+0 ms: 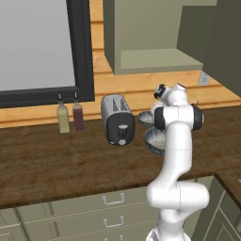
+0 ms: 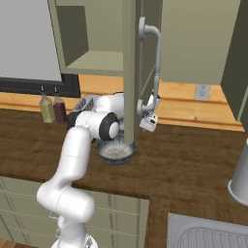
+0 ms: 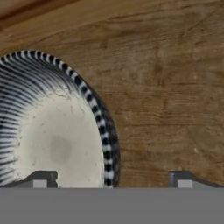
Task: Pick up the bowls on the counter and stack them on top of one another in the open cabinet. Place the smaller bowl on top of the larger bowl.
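Two dark grey bowls sit on the counter (image 1: 56,164) to the right of the toaster. The smaller bowl (image 1: 146,118) lies behind the larger bowl (image 1: 154,139), which also shows as the larger bowl (image 2: 115,151). My gripper (image 3: 111,180) hangs open above the counter, its fingertips (image 3: 41,179) spread wide. Below it lies a bowl (image 3: 52,131) with a striped rim and pale inside. That bowl's right rim falls between the fingertips; I cannot tell which bowl it is. The open cabinet (image 1: 157,59) is up on the wall above, with its flat shelf bare.
A grey toaster (image 1: 117,123) stands left of the bowls, with two bottles (image 1: 69,117) further left under a dark-framed window. The open cabinet door (image 2: 129,72) with its silver handle hangs in front of my hand. A sink (image 2: 208,235) and a metal pot (image 2: 240,179) are at the right.
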Motion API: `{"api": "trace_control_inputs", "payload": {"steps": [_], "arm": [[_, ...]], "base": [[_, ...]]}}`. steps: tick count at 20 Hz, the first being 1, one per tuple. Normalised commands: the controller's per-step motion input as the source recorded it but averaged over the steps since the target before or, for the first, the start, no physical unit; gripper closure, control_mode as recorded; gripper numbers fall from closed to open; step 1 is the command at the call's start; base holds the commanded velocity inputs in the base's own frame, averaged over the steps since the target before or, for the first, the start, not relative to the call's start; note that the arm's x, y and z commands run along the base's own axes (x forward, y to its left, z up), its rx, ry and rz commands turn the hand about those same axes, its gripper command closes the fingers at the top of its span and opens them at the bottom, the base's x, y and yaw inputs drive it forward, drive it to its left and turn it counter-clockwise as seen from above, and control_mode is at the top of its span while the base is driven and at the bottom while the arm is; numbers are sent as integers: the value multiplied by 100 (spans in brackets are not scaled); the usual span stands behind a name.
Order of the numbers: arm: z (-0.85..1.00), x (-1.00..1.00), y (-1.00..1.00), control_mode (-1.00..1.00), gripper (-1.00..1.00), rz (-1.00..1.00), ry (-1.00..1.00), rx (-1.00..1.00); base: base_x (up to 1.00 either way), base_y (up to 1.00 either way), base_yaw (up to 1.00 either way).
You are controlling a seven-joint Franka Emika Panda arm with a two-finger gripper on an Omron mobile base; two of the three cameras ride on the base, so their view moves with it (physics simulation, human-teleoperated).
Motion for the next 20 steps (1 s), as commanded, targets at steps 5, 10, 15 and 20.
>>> {"api": "trace_control_inputs", "payload": {"steps": [5,10,15,20], "arm": [[-17,0,17,-100,100,0,0,0],[-4,0,4,-100,100,0,0,0],[15,-8,0,-100,100,0,-8,1],[33,-20,0,-100,100,0,-9,3]], "base": [[0,0,0],[0,0,0],[0,0,0],[0,0,0]]}}
